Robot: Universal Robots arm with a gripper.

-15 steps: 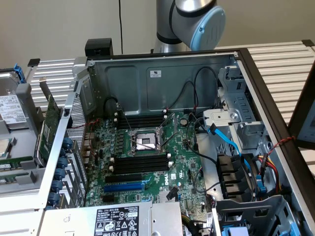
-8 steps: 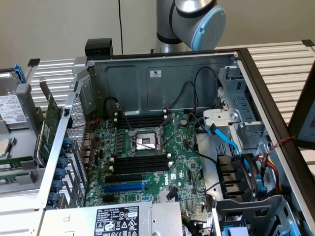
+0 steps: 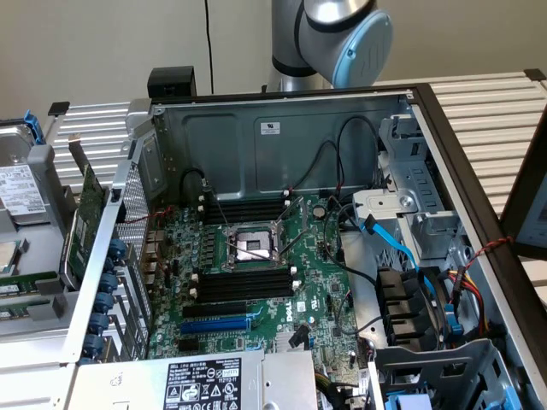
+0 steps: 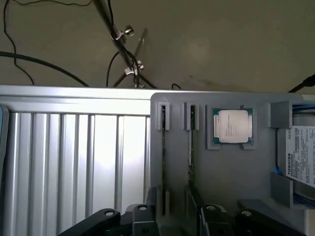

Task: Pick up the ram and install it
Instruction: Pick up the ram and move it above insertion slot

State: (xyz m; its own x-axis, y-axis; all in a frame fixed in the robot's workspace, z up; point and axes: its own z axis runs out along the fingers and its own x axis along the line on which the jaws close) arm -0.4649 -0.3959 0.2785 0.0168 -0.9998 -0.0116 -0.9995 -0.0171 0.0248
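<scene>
The ram (image 4: 189, 150) is a thin green stick seen edge-on, standing in a narrow slot of the grey parts tray (image 4: 221, 182). A second thin stick (image 4: 163, 147) stands in the slot beside it. The black links of my gripper (image 4: 177, 222) are spread wide just over the near ends of these two slots, and nothing is between them. In the exterior view the open computer case holds the motherboard (image 3: 256, 307), with empty long black memory slots (image 3: 244, 282) in front of the processor socket (image 3: 252, 248) and more (image 3: 248, 207) behind it. The arm's joint (image 3: 329, 34) stands behind the case.
A loose processor (image 4: 232, 127) and a hard drive (image 4: 301, 155) lie in the same tray. A ribbed metal table top (image 4: 74, 162) adjoins the tray. A wide green expansion card (image 3: 81, 224) stands at the case's left wall. Cables (image 3: 402, 248) cross the case's right side.
</scene>
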